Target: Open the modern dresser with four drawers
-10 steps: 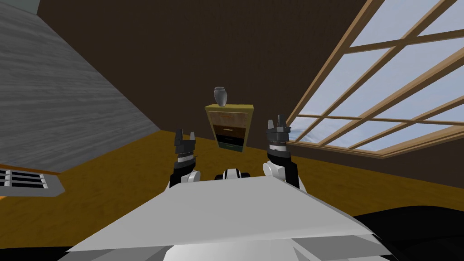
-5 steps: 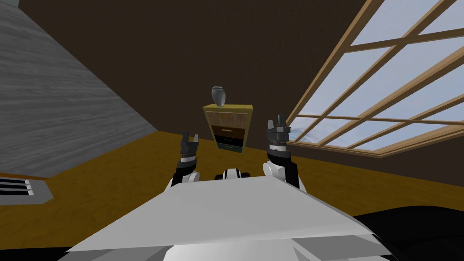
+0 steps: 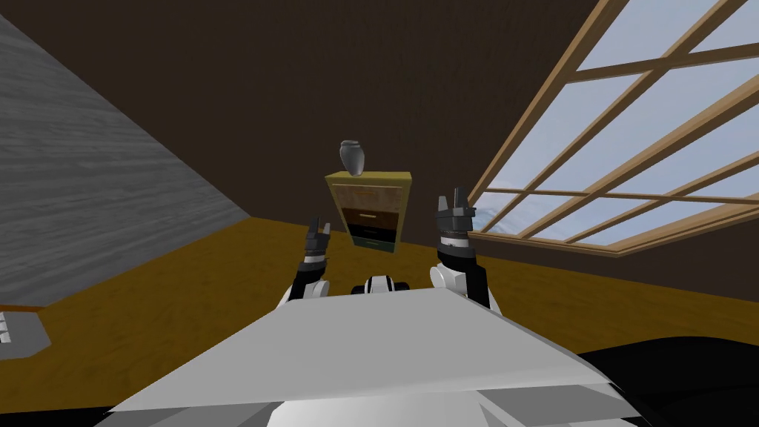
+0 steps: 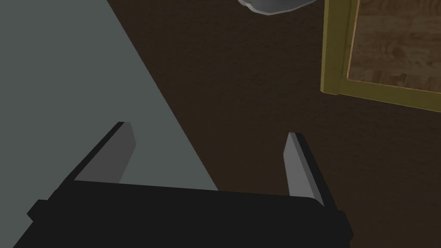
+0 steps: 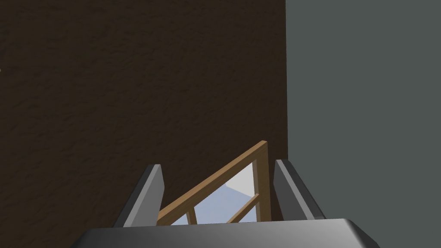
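A small dresser point(image 3: 368, 211) with an olive-yellow frame and drawers in different wood tones stands against the dark brown wall, some way ahead of me. All its drawers look closed. A grey vase point(image 3: 353, 157) stands on top. My left gripper point(image 3: 319, 230) is raised left of and short of the dresser, open and holding nothing. In the left wrist view the left gripper point(image 4: 211, 144) points at the wall beside the dresser's frame corner point(image 4: 333, 47), with the vase's side and rim near it. My right gripper point(image 3: 453, 202) is raised to the dresser's right, and the right gripper point(image 5: 217, 176) stands open and holds nothing.
A large wood-framed window point(image 3: 630, 148) slants along the right wall. A grey wall point(image 3: 89, 193) runs along the left, with a slotted grey and white thing on the floor before it. Yellow-brown wooden floor point(image 3: 185, 296) lies between me and the dresser. A black area point(image 3: 682, 371) shows at lower right.
My view has swung, so the slotted thing has slid off to the left. My left hand has moved right, toward the dresser, and turned edge-on. The right arm has held still.
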Robot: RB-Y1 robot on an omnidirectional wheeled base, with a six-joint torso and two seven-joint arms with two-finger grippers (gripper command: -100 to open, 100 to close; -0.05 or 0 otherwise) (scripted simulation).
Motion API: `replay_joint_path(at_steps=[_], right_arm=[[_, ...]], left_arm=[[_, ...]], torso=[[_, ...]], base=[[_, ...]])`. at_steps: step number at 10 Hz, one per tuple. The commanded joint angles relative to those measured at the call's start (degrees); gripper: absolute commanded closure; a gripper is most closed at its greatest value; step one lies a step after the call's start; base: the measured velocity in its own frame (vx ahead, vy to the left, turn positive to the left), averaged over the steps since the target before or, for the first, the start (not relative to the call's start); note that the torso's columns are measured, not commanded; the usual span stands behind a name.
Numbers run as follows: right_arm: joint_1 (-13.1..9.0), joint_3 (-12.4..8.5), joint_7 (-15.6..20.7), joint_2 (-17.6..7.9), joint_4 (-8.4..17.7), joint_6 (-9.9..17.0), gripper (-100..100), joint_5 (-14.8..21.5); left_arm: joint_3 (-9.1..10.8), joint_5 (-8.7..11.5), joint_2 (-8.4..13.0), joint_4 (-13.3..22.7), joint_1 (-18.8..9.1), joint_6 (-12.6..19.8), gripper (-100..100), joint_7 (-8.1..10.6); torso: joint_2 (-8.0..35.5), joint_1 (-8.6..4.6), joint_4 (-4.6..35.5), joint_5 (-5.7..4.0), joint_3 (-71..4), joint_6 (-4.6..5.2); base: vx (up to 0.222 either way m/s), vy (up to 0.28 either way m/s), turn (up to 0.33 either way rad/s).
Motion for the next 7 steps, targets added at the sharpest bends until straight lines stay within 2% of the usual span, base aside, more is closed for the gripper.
replay_joint_path(at_steps=[1, 5, 7], right_arm=[[0.00, 0.00, 0.00, 0.00, 0.00, 0.00, 0, 0.00], [0.00, 0.00, 0.00, 0.00, 0.00, 0.00, 0, 0.00], [0.00, 0.00, 0.00, 0.00, 0.00, 0.00, 0, 0.00]], left_arm=[[-0.29, 0.11, 0.11, 3.46, -1.08, -0.35, -100, -0.15], [-0.98, 0.46, 0.08, 11.06, -3.83, -0.86, -100, -0.36], [-1.15, 0.55, 0.04, 13.16, -4.55, -0.99, -100, -0.42]], torso=[[0.07, 0.04, 0.02, 0.01, 0.04, -0.01], [-0.10, 0.02, -0.03, 0.00, -0.06, -0.01], [0.03, -0.09, 0.01, -0.02, 0.02, -0.01]], base=[[0.059, -0.014, -0.033], [0.103, -0.015, -0.060], [0.085, -0.037, -0.035]])
